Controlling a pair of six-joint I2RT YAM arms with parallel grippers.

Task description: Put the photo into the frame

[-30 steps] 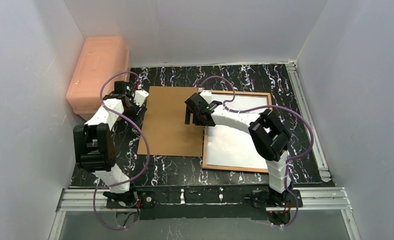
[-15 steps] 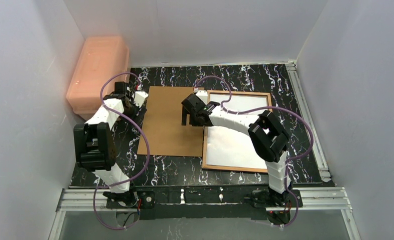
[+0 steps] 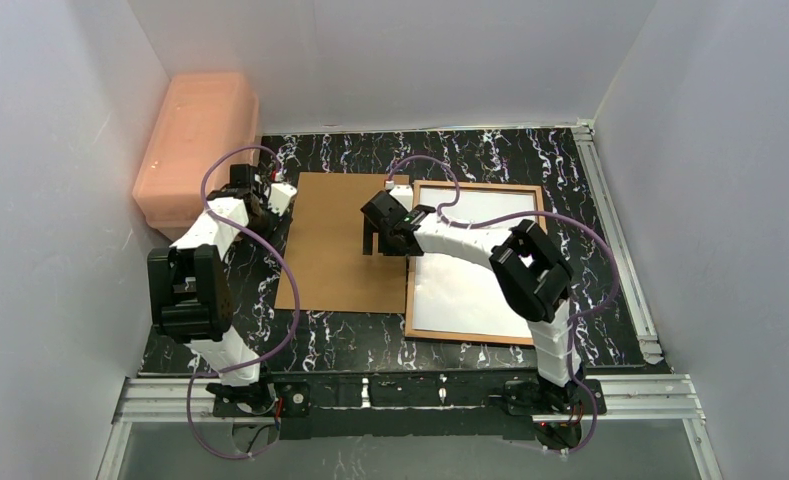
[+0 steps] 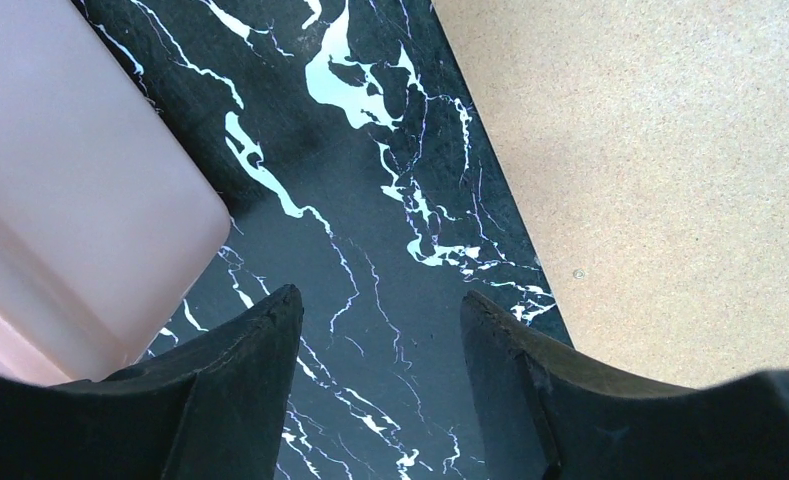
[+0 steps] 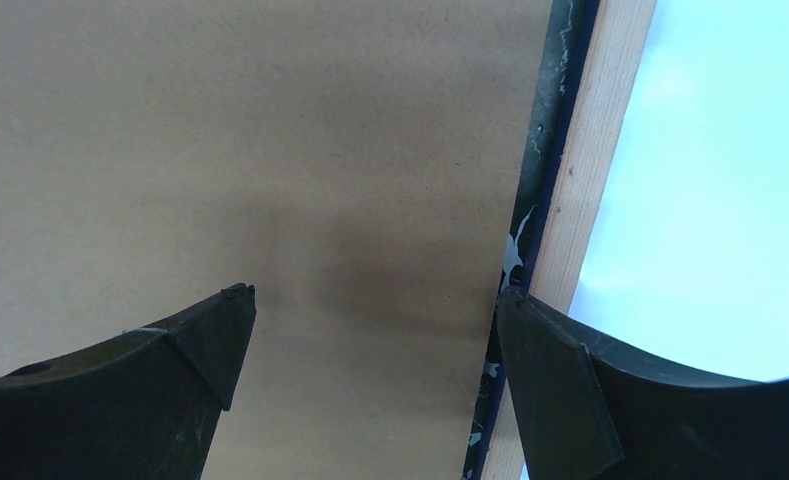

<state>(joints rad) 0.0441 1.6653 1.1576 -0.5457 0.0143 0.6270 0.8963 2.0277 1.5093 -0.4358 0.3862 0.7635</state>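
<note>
Two grippers, both spread, nothing held.
L gripper [image 4: 378, 300] jaws apart over bare marble table [image 4: 370, 200], btwn pink box [image 4: 60, 180] and brown board [image 4: 670, 150]. R gripper [image 5: 375, 295] jaws wide over board's right edge, one finger above the frame [image 5: 590, 180] wood rim. Frame lies flat just right of board, filled w/ a white sheet [image 3: 470, 270]; can't tell if that's the photo.

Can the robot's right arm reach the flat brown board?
Probably yes. The right gripper hangs open right over the flat brown cardboard board, near its edge, with nothing between. The board lies flat beside the wood-edged picture frame, though, so pinching it may be tricky.
</note>
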